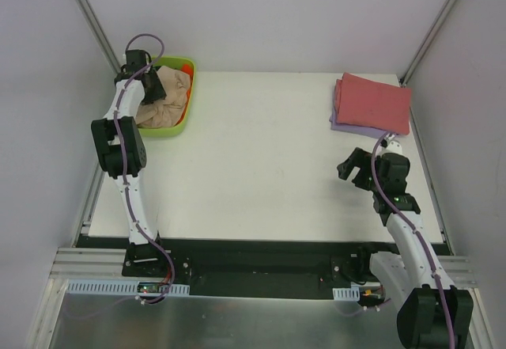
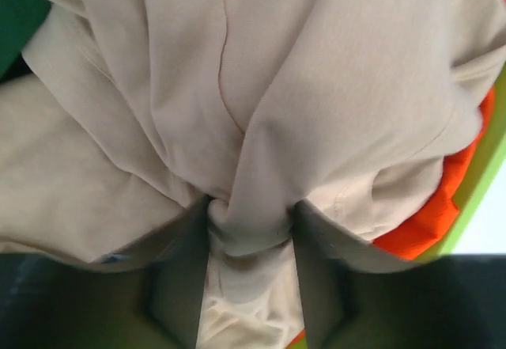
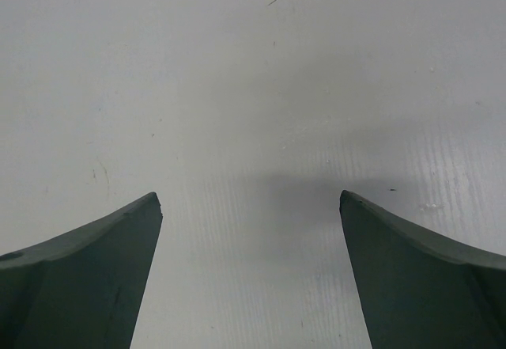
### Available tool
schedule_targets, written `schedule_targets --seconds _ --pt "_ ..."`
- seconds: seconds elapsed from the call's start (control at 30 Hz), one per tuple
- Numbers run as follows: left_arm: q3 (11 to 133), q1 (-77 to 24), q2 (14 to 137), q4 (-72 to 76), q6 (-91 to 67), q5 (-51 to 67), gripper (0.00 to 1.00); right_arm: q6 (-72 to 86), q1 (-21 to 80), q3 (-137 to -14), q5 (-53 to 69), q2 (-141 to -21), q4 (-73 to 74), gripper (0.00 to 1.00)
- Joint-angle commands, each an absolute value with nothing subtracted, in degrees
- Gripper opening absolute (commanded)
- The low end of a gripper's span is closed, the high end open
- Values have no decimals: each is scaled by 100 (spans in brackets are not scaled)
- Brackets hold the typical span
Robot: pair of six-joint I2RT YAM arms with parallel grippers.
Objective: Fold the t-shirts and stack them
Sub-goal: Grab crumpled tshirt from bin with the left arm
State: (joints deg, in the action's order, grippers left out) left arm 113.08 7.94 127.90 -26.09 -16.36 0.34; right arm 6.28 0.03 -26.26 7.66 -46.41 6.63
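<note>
The tan t-shirt (image 2: 316, 88) is matt cloth, the tub (image 1: 171, 130) smooth plastic.

Robot lab cell, white table (image 1: 261, 159), plain walls (image 1: 277, 17) (aluminium framing (image 1: 92, 17))

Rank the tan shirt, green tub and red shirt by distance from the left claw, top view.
1. Tan shirt: pinched in the left claw, far left.
2. Green tub: around that shirt, far left.
3. Red shirt: folded, far right corner.
</note>
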Motion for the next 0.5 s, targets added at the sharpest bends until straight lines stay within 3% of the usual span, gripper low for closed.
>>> schedule_targets --seconds 0.0,0.03,0.47 --pt "11663 826 12771 -2768 -1415 272 19 492 -9 -2918 677 -4579 633 96" --pt "11707 826 12736 -2829 -1415 299 0 483 -9 -2918 668 -4544 642 96" --pt "11751 817 9987 -2848 -1775 1248 0 510 -9 -2778 721 -3692 809 96"
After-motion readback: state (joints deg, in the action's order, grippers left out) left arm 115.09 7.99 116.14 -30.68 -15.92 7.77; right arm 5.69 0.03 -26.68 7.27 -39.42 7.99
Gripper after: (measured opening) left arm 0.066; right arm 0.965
